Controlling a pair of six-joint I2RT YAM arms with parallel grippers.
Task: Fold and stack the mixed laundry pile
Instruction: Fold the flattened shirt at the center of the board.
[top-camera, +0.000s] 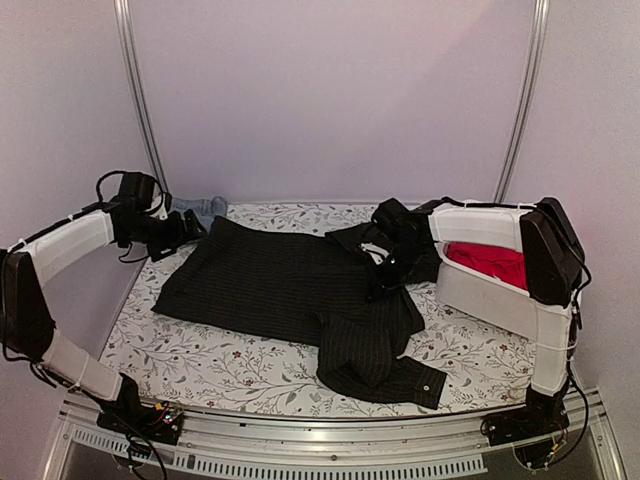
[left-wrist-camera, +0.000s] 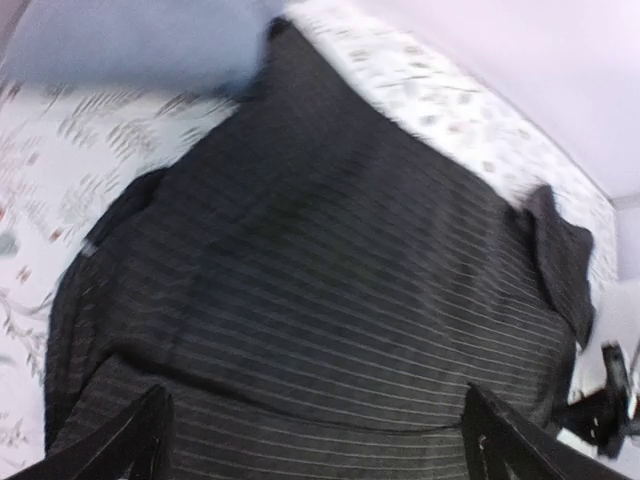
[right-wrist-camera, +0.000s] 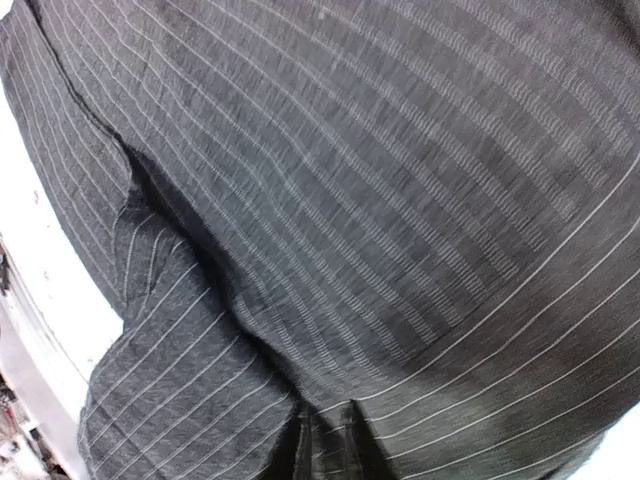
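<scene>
I'm spreading the shirt (top-camera: 270, 285) flat, centre frame: left gripper (left-wrist-camera: 315, 405) gapes wide above it, right gripper (top-camera: 388, 268) is just opening over its cloth. Next, I reckon, the lower-right sleeve (top-camera: 380, 365) needs folding inward.

Pretty clearly a robotics lab test cell, not anybody's laundry room. The counter (top-camera: 470, 350) sits inside a booth of plain pale wall panels (top-camera: 330, 100) held by bare aluminium frame posts (top-camera: 141, 100). Along the near edge runs a slotted aluminium rail (top-camera: 330, 438) with two white-sleeved robot arms bolted to it, the left arm (top-camera: 70, 245) and the right arm (top-camera: 480, 225), with loose black cables (top-camera: 100, 184) looping off them. The homey bits include a floral-patterned table cover (top-camera: 250, 365) over the counter, a black pinstriped collared button shirt (top-camera: 270, 280) spread on it, and a white plastic bin (top-camera: 480, 295) at the right.
</scene>
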